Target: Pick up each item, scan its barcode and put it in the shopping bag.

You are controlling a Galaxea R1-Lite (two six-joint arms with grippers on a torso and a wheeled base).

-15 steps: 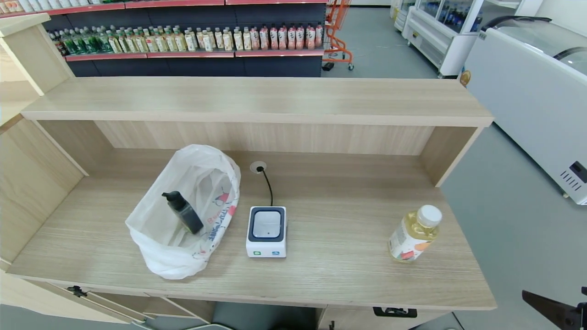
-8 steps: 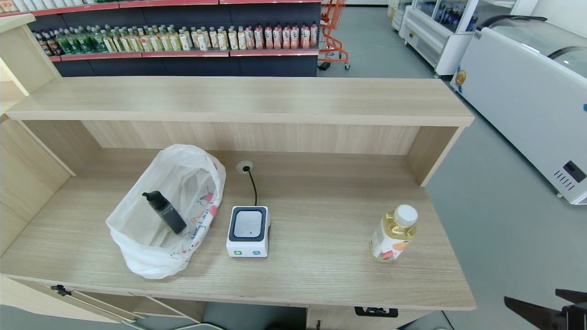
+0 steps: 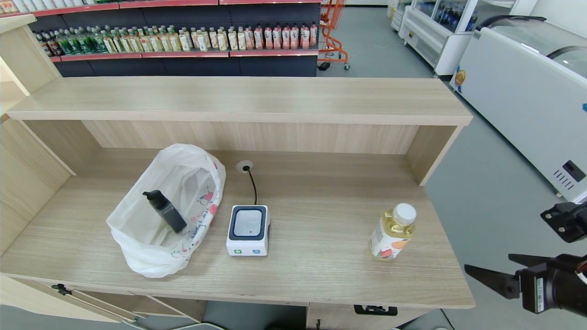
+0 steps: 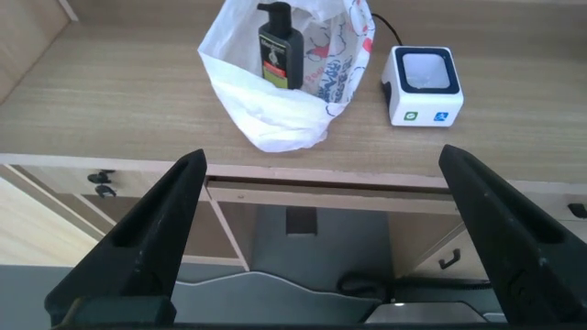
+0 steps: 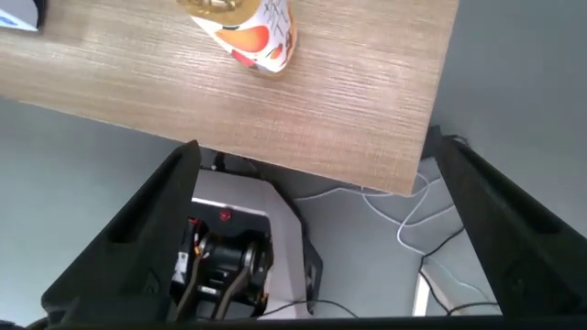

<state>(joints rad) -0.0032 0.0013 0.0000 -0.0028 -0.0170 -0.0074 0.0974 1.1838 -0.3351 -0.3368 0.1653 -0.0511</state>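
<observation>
left hand (image 4: 323, 160) spread wide, right hand (image 5: 316, 156) spread wide, bottle (image 3: 392, 231) upright on counter (image 3: 321, 266)

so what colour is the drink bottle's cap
The cap is white; head view shows it best.

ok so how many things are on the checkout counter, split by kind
shopping bag: 1
bottles: 2 (black pump bottle in the bag, yellow drink bottle upright outside it)
barcode scanner: 1
total: 4
</observation>
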